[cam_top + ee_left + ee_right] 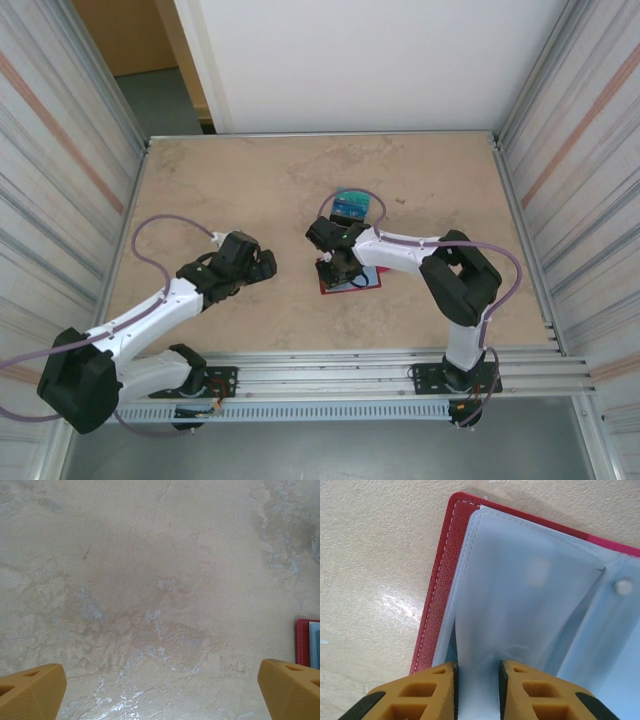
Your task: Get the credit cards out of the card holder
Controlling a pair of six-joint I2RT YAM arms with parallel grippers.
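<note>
The red card holder (368,279) lies open on the table, its pale blue-grey pockets (520,590) facing up inside the red cover (437,580). My right gripper (477,690) points down onto it, and its two pads stand a little apart over a pocket leaf. From above, the right gripper (338,268) covers the holder's left part. A small stack of teal and blue credit cards (352,207) lies on the table just beyond it. My left gripper (262,262) hovers open over bare table to the holder's left, with its fingers (30,690) wide apart and the holder's edge (302,642) at the right.
A white snap stud (623,586) sits on the holder's inner flap. The tabletop (250,190) is a mottled beige slab. Ribbed metal walls (60,180) close it in left and right, and a rail (380,360) runs along the near edge.
</note>
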